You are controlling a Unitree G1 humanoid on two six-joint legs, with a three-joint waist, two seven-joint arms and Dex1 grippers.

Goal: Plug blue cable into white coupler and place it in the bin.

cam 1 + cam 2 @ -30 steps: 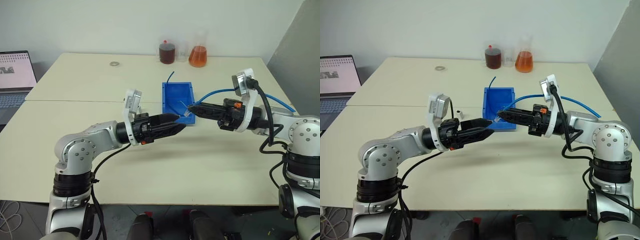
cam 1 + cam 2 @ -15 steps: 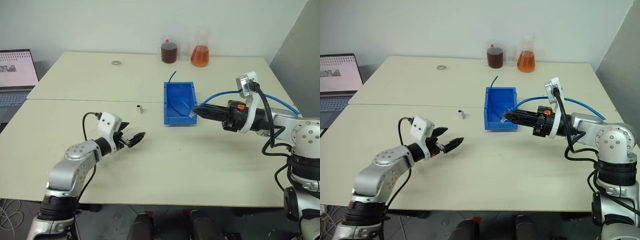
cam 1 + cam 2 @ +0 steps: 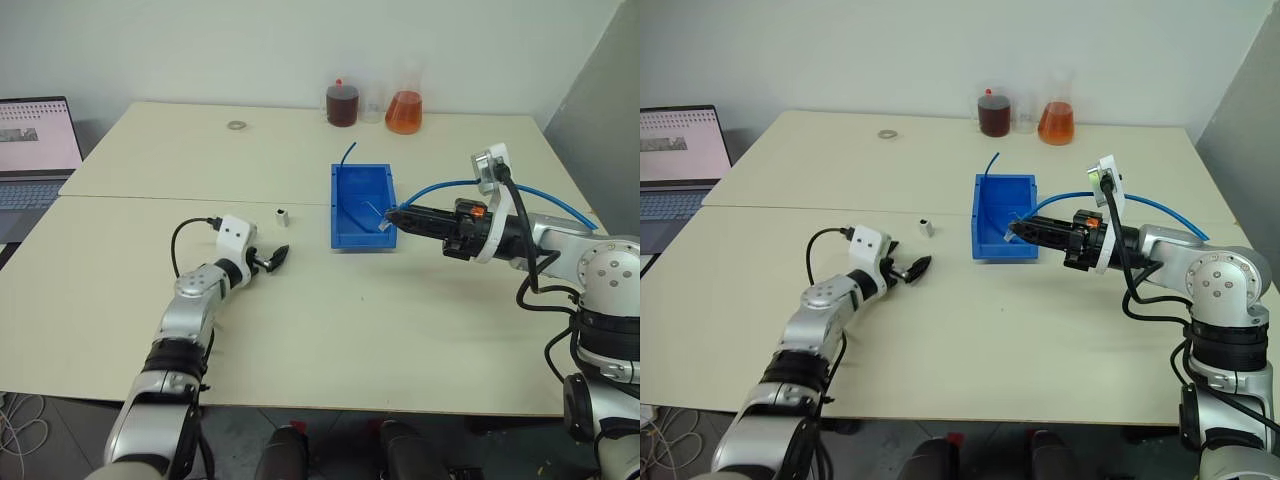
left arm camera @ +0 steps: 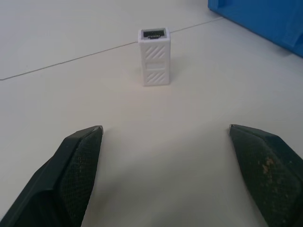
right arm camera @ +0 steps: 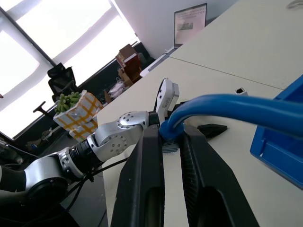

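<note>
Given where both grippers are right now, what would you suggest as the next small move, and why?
Probably ease the left gripper forward until its fingers straddle the white coupler, then close. The coupler stands upright on the table, untouched, just ahead of the open jaws and centred between them. The right gripper already grips the blue cable beside the bin, so the coupler is the missing piece.

Silver-grey jointed arms with black bands are seen, each ending in a white wrist camera block and a black two-fingered gripper, left point(image 3: 272, 258) and right point(image 3: 392, 216), with textured fingertips point(image 4: 78, 161), looping black cables and an orange mark on the right wrist.
</note>
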